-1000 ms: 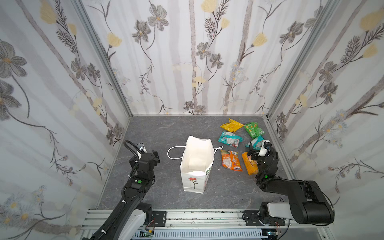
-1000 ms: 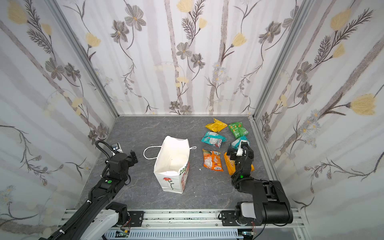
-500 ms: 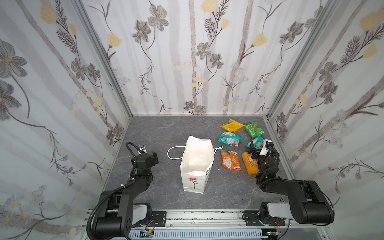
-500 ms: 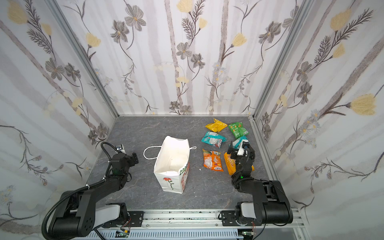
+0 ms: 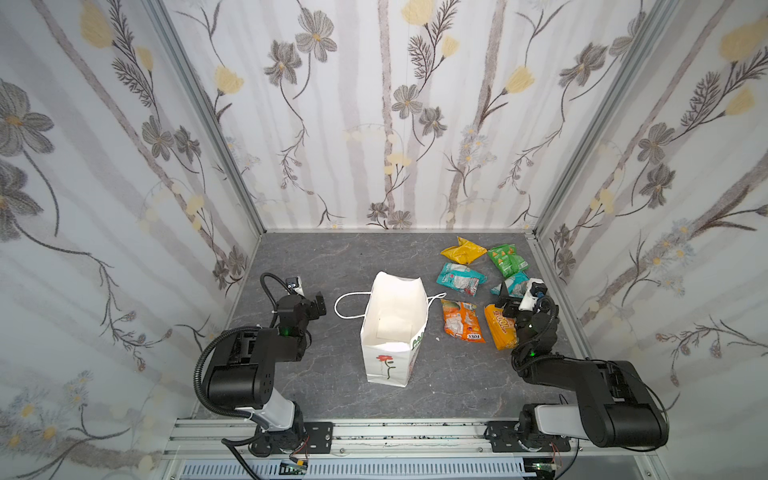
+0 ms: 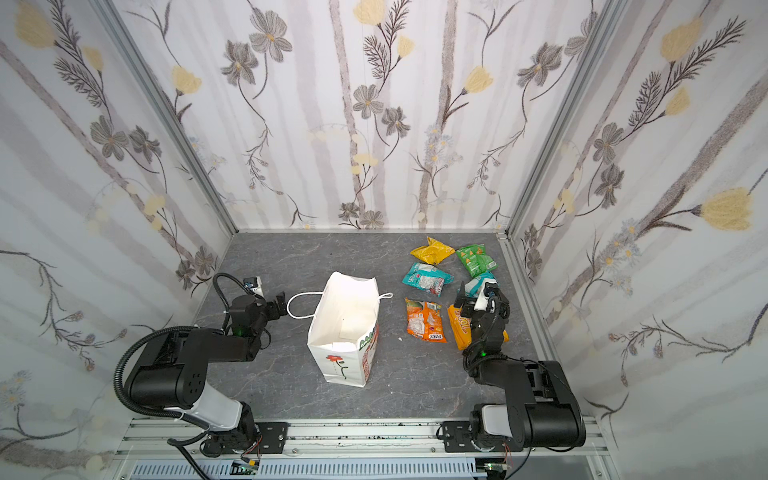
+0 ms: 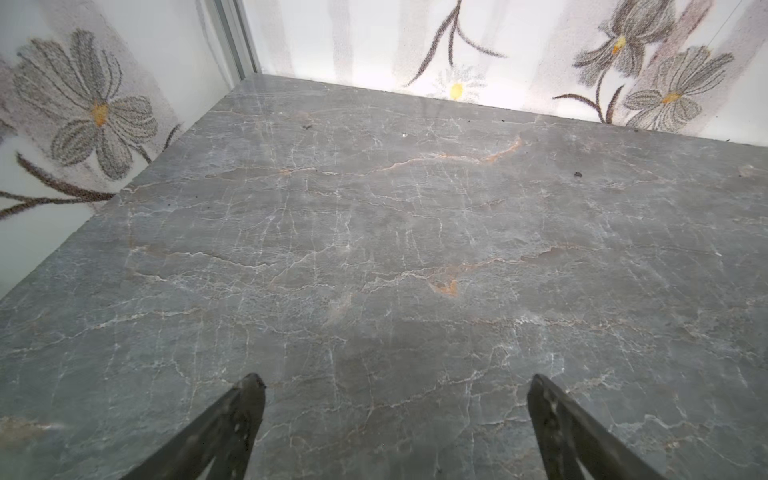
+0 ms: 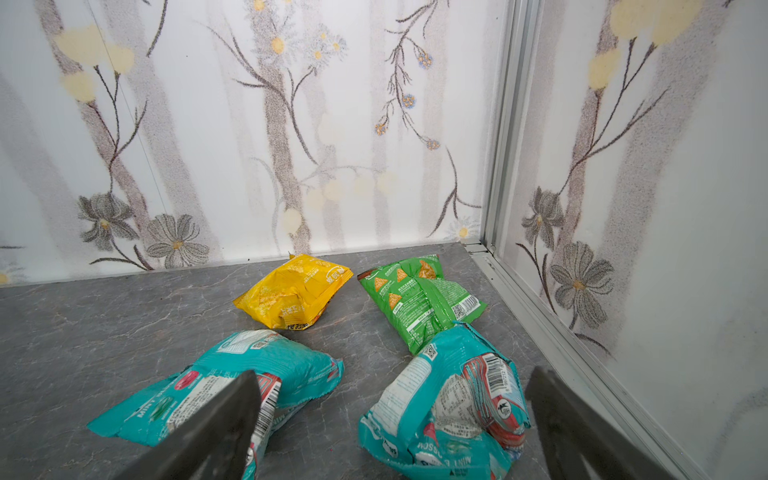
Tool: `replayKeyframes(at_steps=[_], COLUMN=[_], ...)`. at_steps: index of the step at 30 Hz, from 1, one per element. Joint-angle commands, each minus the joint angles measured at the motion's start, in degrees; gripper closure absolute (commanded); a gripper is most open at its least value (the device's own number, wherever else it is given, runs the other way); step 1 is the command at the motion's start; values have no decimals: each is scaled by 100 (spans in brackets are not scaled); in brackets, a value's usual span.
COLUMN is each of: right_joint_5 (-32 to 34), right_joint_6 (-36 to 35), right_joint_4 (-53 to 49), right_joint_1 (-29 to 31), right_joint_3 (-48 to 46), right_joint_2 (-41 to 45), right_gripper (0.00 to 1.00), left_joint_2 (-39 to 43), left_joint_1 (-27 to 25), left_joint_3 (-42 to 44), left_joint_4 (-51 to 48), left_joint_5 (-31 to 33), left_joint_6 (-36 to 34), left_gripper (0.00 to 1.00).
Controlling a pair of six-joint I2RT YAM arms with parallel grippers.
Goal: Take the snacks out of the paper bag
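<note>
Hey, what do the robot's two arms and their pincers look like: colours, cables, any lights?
The left arm and right arm are chunky matte black, each with a pale grey segment above a silver rail. A ribbed black hose loops beside the left arm. A green light glows near each wrist. The left pincer and right pincer each have two dark, tapering fingers.

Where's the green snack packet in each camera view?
Top view: green packet, far right, toward the rear.
Top view: same spot, far right, toward the rear.
Left wrist: not in it.
Right wrist: in view, just beyond the teal packet that lies nearest the camera.
Shared landmark: yellow packet, right beside the green one in all three.
</note>
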State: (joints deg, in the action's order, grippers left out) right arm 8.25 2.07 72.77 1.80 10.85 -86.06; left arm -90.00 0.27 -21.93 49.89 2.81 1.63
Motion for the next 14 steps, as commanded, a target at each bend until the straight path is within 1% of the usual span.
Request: replayKeyframes(at_steps=[1,11,14], right_joint_5=[-17,-131,-171], right_joint_6=[-41,-136,-152], right_joint_4=[259,157,363], right_joint_1=[4,39,58], right_joint_3=[34,119,-34], right_joint_2=[-17,-52,-1], right_gripper=[0,0,0], left_joint_2=[8,2,3], left_joint_1=[-18,-19,-19], left_joint_3=[-13,-14,-17], left_joint_4=[267,286,291], left_joint_5=[-25,-22,-17], left_joint_6=[-37,-40,-41], left_gripper=[0,0,0])
